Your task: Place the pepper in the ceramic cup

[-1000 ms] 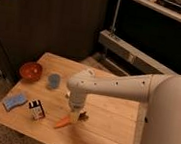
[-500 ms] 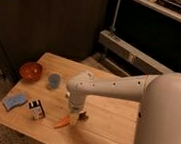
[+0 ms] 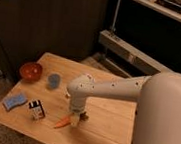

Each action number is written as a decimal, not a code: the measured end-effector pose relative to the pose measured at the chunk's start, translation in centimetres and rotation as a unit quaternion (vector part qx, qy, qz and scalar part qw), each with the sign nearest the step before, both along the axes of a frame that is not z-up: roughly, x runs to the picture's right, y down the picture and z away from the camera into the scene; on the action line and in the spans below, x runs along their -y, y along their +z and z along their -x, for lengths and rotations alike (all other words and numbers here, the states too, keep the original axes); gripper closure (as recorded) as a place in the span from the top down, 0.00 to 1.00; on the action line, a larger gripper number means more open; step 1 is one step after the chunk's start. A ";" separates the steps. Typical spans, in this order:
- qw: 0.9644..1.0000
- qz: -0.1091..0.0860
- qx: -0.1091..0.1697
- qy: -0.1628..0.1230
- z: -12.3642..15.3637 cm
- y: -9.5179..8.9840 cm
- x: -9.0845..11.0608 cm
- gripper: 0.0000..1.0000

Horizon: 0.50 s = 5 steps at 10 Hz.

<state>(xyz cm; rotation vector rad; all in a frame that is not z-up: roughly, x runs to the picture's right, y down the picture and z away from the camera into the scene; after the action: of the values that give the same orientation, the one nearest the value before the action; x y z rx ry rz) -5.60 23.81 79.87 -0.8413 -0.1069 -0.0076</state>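
Observation:
The orange pepper (image 3: pixel 62 123) lies on the wooden table (image 3: pixel 104 126) near its front edge, with its thick end under the gripper. My gripper (image 3: pixel 75 117) points straight down from the white arm and sits right at the pepper's right end; the contact itself is hidden. The pale-blue ceramic cup (image 3: pixel 54 80) stands upright further back and to the left, well apart from the gripper.
A red bowl (image 3: pixel 30 70) stands left of the cup near the table's back-left corner. A blue sponge (image 3: pixel 15 101) and a small white box (image 3: pixel 36 110) lie at the front left, beside the pepper. A metal shelf frame (image 3: pixel 132 54) stands behind the table.
The gripper has come down a little and shifted slightly right onto the pepper's end. The pepper, the cup and the other things lie where they were.

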 end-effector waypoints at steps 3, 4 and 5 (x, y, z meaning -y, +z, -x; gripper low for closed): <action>1.000 0.001 0.001 -0.008 0.8 -0.1 -0.1 0.08; 1.000 -0.001 -0.001 -0.014 0.9 -0.3 0.0 0.01; 1.000 -0.005 -0.006 -0.019 1.0 -0.5 0.5 0.00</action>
<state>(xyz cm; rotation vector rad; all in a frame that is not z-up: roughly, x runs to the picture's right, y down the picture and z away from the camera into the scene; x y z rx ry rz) -6.61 23.36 79.40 -0.8324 -0.0800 -0.0395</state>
